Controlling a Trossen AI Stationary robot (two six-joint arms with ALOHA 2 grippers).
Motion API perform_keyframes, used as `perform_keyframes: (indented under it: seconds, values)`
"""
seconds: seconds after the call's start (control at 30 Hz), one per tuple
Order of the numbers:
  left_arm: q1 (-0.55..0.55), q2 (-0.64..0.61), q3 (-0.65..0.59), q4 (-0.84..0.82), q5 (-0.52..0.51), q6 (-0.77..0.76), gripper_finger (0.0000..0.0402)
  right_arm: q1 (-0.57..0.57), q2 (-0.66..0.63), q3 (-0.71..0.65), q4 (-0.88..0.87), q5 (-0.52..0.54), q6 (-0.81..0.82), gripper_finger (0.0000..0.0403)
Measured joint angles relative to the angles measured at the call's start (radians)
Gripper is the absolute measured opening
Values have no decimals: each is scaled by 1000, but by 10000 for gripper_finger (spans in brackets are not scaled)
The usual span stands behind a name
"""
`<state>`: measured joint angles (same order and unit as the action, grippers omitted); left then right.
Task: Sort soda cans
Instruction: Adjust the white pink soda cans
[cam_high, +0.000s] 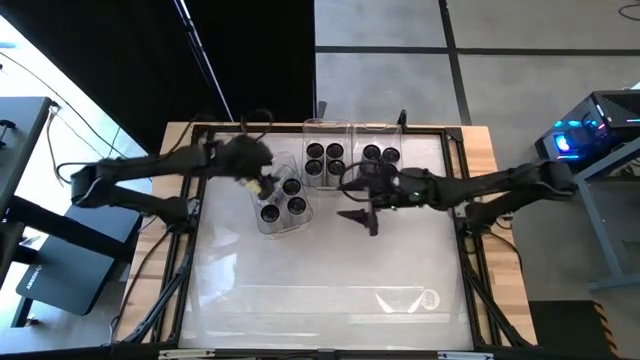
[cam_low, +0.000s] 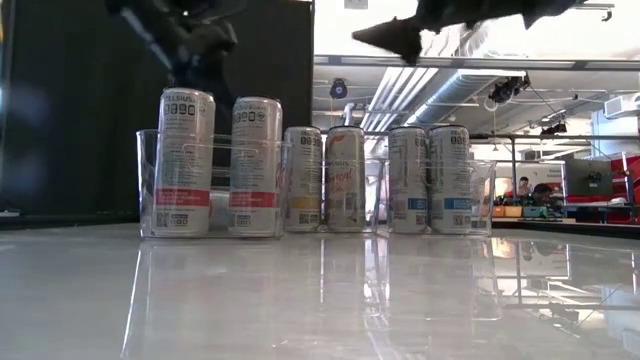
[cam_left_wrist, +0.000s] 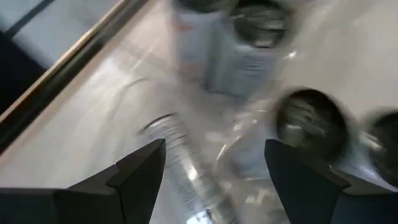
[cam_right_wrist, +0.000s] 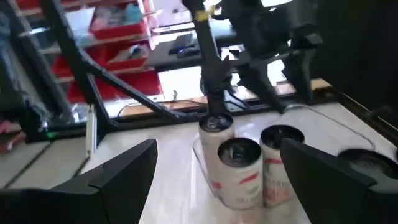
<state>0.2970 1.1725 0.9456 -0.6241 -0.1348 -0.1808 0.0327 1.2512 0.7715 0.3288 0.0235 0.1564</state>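
From above, three clear bins (cam_high: 283, 222) sat near the far edge of the tabletop (cam_high: 320, 290), holding the soda cans (cam_high: 326, 158) mostly upright: several in the left bin, four in the middle, four in the right. The left hand (cam_high: 258, 182) hovered over the left bin's far corner, and the right hand (cam_high: 362, 215) hung just in front of the middle bin.

At table height the cans (cam_low: 255, 165) stood in a row inside the bins, both hands above them and clear of every top.

The left wrist view showed that hand's fingers (cam_left_wrist: 140, 171) spread wide with nothing between them, can tops (cam_left_wrist: 311, 121) below.

The right wrist view showed its fingers (cam_right_wrist: 124, 168) even wider and empty, facing the left bin's cans (cam_right_wrist: 239, 168).

Done well, the next grasp would probably centre over one can, descend straight, and close without nudging its neighbours.
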Motion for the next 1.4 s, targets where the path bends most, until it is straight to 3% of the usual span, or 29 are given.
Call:
perform_keyframes:
  seconds: [0.13, 0.3, 0.5, 0.6, 0.8, 0.97, 1.23, 1.4]
  values:
    - [-30, -154, -186, 170, 47, 21, 268, -68, 135, 71, 33, -94, -47, 336]
    - [-61, -277, -283, 263, 58, -51, 268, -117, 323, 337, -212, -96, -118, 336]
    - [-93, -303, -417, 440, 205, -44, 268, -146, 540, 707, -580, -61, -161, 336]
    - [-87, -305, -486, 518, 191, -45, 268, -153, 639, 863, -724, -28, -175, 336]
    - [-79, -304, -566, 675, 168, -38, 268, -153, 770, 1088, -834, -8, -164, 336]
    - [-91, -324, -569, 677, 197, -50, 268, -153, 829, 1189, -923, -13, -131, 336]
    - [-121, -420, -540, 683, 220, -49, 268, -152, 836, 1196, -945, -12, -86, 336]
    - [-111, -442, -475, 555, 213, -20, 268, -163, 843, 1196, -938, -5, -85, 336]
